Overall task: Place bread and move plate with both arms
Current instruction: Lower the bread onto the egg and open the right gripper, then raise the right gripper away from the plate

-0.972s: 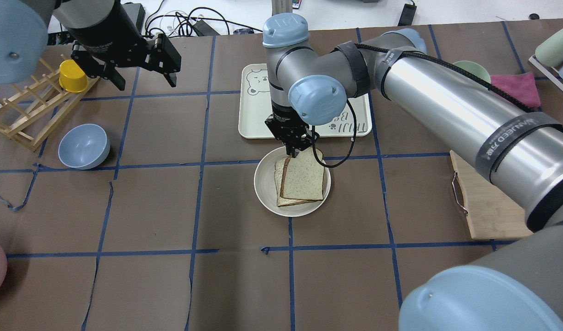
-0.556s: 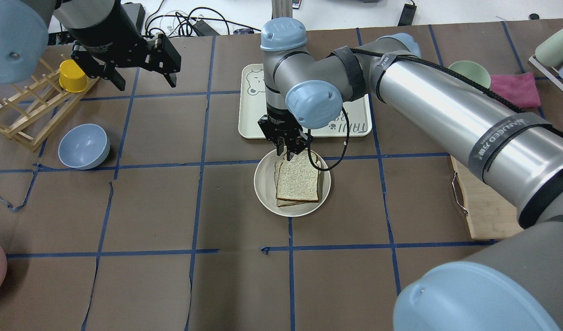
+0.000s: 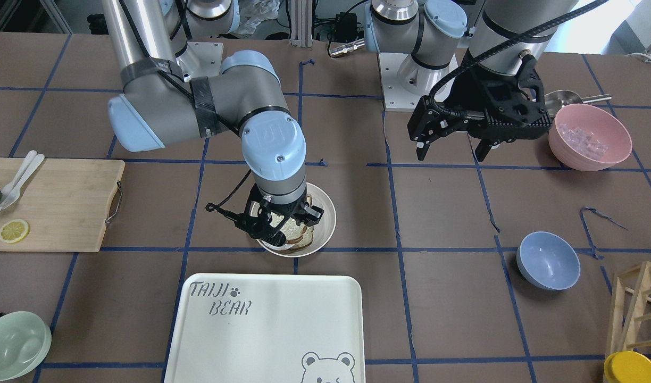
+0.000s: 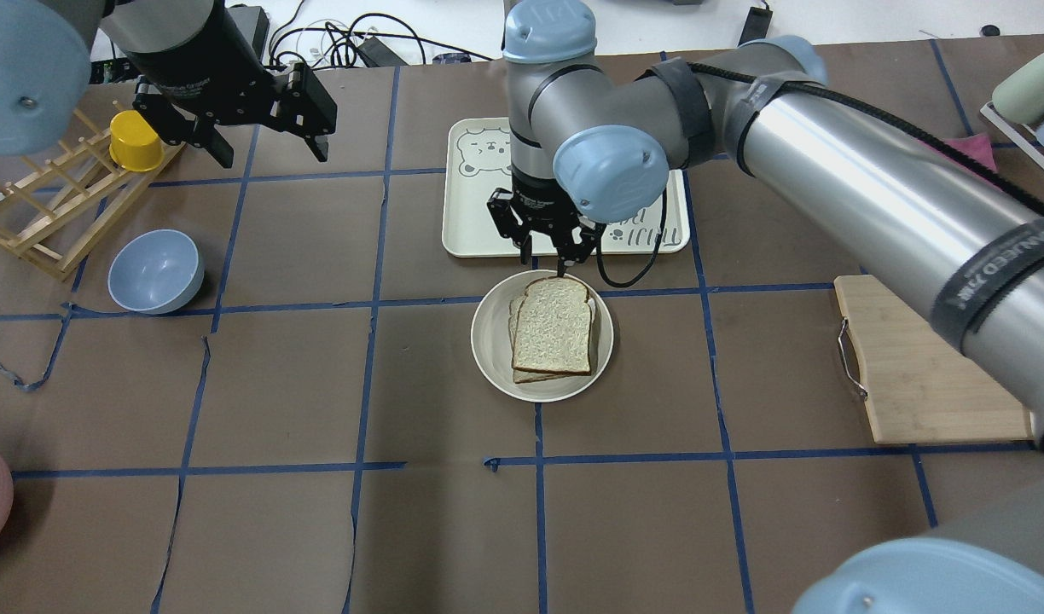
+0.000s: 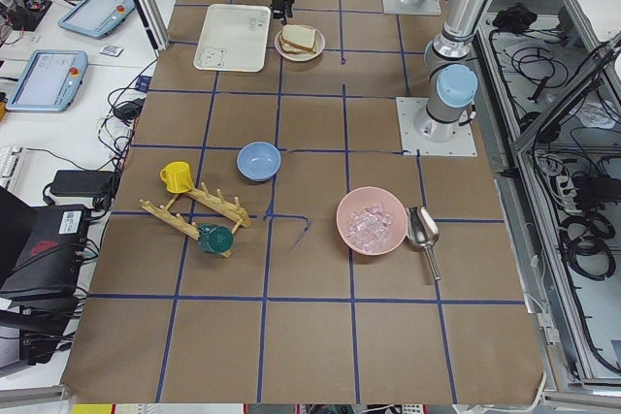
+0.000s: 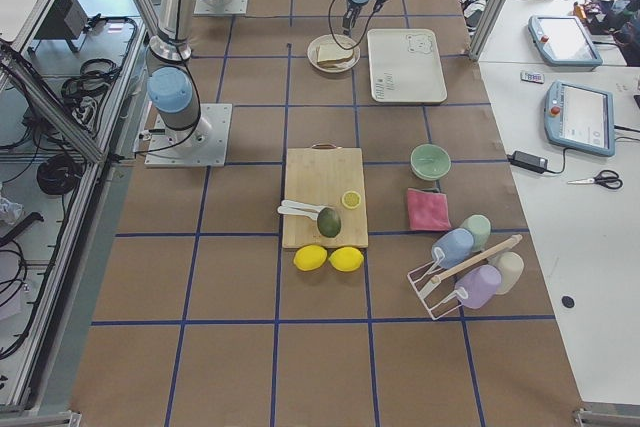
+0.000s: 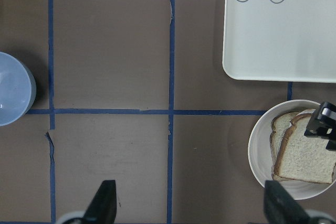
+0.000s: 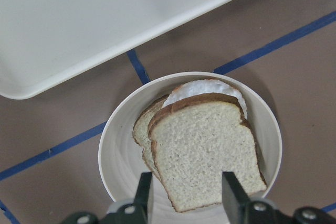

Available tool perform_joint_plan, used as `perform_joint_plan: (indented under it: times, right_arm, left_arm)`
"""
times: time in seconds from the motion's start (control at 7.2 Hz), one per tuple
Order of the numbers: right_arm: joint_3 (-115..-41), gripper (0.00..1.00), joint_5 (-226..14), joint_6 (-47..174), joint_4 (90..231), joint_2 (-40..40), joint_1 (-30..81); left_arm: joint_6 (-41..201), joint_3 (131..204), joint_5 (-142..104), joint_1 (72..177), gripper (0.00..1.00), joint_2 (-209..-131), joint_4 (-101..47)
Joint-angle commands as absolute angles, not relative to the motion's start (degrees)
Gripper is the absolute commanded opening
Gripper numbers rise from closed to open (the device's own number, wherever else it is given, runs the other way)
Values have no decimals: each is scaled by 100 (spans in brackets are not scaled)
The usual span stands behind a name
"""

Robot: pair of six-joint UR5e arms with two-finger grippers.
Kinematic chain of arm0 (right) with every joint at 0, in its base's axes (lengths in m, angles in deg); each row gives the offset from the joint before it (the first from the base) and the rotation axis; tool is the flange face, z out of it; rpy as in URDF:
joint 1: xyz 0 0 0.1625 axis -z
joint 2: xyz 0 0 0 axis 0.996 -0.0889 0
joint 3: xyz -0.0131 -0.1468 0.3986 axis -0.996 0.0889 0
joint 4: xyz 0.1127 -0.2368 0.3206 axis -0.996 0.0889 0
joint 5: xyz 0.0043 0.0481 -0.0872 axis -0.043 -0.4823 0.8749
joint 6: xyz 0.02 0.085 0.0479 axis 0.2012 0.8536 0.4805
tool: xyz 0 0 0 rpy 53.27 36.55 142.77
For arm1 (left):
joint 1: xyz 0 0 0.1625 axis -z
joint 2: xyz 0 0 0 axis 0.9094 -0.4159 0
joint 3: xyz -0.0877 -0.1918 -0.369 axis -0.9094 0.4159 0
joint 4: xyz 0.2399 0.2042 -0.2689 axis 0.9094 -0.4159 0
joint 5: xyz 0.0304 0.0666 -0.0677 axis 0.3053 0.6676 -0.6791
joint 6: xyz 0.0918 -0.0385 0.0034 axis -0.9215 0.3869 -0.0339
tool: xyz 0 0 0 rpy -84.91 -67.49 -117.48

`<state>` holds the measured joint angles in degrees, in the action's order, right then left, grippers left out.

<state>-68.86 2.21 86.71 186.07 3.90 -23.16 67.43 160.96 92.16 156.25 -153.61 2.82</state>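
Observation:
The bread (image 4: 554,327), a dark-crusted slice, lies flat on top of a lighter slice (image 8: 143,127) and a fried egg (image 8: 210,87) in the cream plate (image 4: 488,341). My right gripper (image 4: 549,256) hovers open and empty over the plate's far rim, apart from the bread. The right wrist view shows the bread (image 8: 207,148) between and below its spread fingers (image 8: 143,192). My left gripper (image 4: 270,152) is open and empty, high above the far left of the table. Its wrist view shows the plate (image 7: 257,145) at the lower right.
The white bear tray (image 4: 471,230) lies just beyond the plate. A blue bowl (image 4: 155,271) and a wooden rack with a yellow cup (image 4: 136,141) are at the left. A cutting board (image 4: 914,375) is at the right. A pink bowl (image 3: 590,137) stands near the left arm's base.
My right gripper has let go of the bread, which now lies flat on the stack. The gripper has risen and drawn back toward the tray. The left arm has not moved.

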Motion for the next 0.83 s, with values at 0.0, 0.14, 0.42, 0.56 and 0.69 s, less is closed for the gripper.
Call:
perform_joint_plan:
  times: [0.0, 0.14, 0.42, 0.56, 0.69]
  right_arm:
    - [-6898, 100, 206, 7591, 18201, -339, -1534]
    - [-6898, 100, 458, 7572, 18032, -699, -1199]
    - [-6898, 100, 759, 6243, 17943, -1009, -967]
    - [-6898, 100, 759, 6088, 17916, -1176, -950]
    - [-6907, 100, 742, 5912, 17908, -1229, -854]
  left_arm:
    - [6752, 16093, 9221, 15648, 100, -15350, 282]
    - [6743, 16093, 9221, 15630, 100, -15350, 282]
    - [6830, 16093, 9221, 15752, 100, -15472, 282]
    - [6875, 16197, 9230, 15927, 100, -15542, 282]
    - [7641, 16529, 9204, 16121, 100, -15604, 630]
